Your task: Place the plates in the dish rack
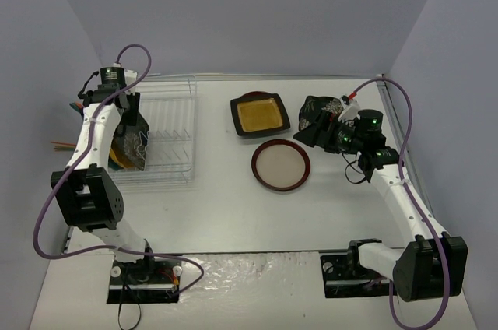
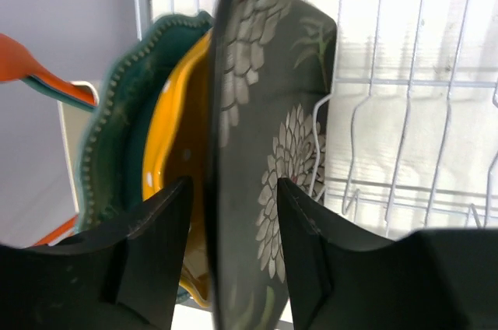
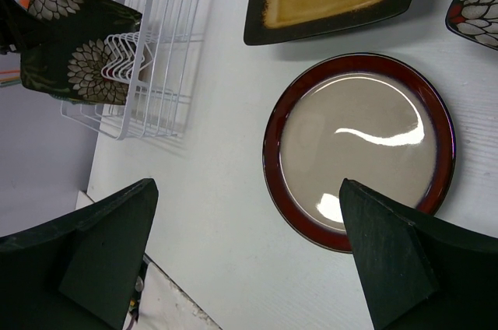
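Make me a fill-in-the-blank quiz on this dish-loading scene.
The left gripper straddles the flowered plate, which stands on ____ in the dish rack.
Next to it stands the orange-yellow plate, then the scalloped plate, coloured ____.
The right gripper is ____.
The square plate has a ____ centre.
Missing: edge; teal; open; yellow.

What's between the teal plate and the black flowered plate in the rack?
The orange-yellow plate stands between the teal scalloped plate and the black flowered plate, as the left wrist view shows.
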Robot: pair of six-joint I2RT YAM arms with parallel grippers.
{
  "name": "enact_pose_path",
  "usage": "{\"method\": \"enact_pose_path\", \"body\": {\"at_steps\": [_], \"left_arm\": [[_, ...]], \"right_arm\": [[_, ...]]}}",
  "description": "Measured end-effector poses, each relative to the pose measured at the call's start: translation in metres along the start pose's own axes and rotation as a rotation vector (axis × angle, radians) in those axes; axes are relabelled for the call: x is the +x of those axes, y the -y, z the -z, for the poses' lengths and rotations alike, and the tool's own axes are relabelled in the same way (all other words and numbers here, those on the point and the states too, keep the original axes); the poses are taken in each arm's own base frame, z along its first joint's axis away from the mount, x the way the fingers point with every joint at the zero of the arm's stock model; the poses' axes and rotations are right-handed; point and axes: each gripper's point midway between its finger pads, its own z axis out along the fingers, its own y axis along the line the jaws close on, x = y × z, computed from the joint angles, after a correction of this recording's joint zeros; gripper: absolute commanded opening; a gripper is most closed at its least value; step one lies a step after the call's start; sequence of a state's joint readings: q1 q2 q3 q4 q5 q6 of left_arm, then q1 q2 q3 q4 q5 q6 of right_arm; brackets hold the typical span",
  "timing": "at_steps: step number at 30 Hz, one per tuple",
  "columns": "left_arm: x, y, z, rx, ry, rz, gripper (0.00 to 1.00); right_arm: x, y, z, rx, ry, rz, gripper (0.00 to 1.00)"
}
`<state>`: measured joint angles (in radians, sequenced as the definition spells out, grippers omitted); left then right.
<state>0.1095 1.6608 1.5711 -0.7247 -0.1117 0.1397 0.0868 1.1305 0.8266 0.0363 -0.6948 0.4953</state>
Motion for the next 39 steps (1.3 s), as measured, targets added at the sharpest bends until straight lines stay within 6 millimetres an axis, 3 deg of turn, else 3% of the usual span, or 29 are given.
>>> {"method": "enact_pose_path", "body": {"at_steps": [8,14,21,26,29,34,39], "left_arm": [[-0.012,-0.003,0.014,-0.007,0.061,0.022,0.7],[-0.02,-0.014,0.042,-0.028,0.129,0.071,0.77],[-0.033,-0.012,0.107,0.028,0.286,0.233,0.92],[-0.031,-0.002,0.169,0.125,0.437,0.349,0.97],[-0.023,0.009,0.192,0.198,0.484,0.395,0.97],[-0.004,0.035,0.198,0.318,0.465,0.43,0.97],[0.023,0.07,0.181,0.436,0.361,0.429,0.97]], "right_arm": [[0.001,0.011,0.0,0.058,0.007,-0.014,1.0],[0.004,0.034,0.003,0.186,0.017,-0.042,0.98],[0.018,0.075,0.001,0.372,-0.011,-0.089,0.92],[0.054,0.109,-0.01,0.478,-0.122,-0.138,0.84],[0.071,0.118,-0.017,0.528,-0.176,-0.123,0.8],[0.094,0.127,-0.032,0.571,-0.247,-0.096,0.73],[0.102,0.146,-0.041,0.624,-0.264,-0.102,0.64]]}}
